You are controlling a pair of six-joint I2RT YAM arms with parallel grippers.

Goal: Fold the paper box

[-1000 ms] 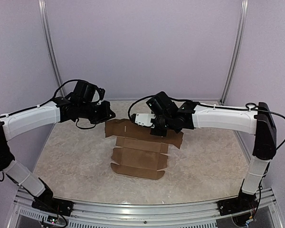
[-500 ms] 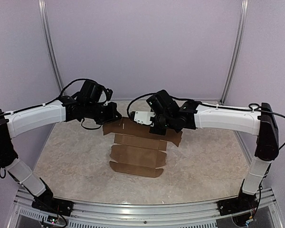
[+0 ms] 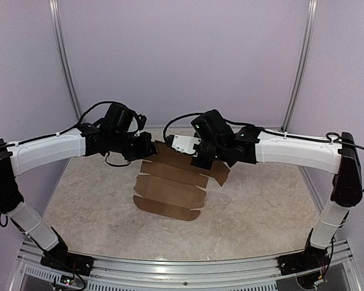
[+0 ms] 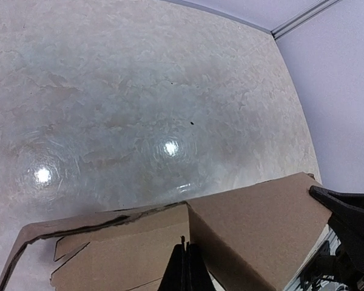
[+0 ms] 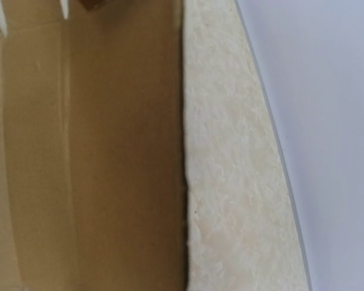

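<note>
The paper box (image 3: 170,194) is a flat brown die-cut sheet with flaps. Its near part lies on the table and its far part is lifted and tilted up between my two grippers. My left gripper (image 3: 148,148) is at the sheet's far left corner. In the left wrist view its black fingers (image 4: 185,267) are pressed together on a creased cardboard flap (image 4: 255,212). My right gripper (image 3: 200,162) sits at the raised far right part and seems shut on it. Its fingers are out of the right wrist view, where blurred cardboard (image 5: 97,151) fills the left half.
The sheet rests on a pale marbled table (image 3: 261,200), seen also in the wrist views (image 4: 139,91) (image 5: 230,182). Lilac walls with metal corner posts (image 3: 300,60) close the back and sides. An aluminium rail (image 3: 182,273) runs along the near edge.
My right gripper has moved up and my left one inward with the far part of the sheet. That part was already off the table, and the whole sheet has shifted slightly left and turned.
</note>
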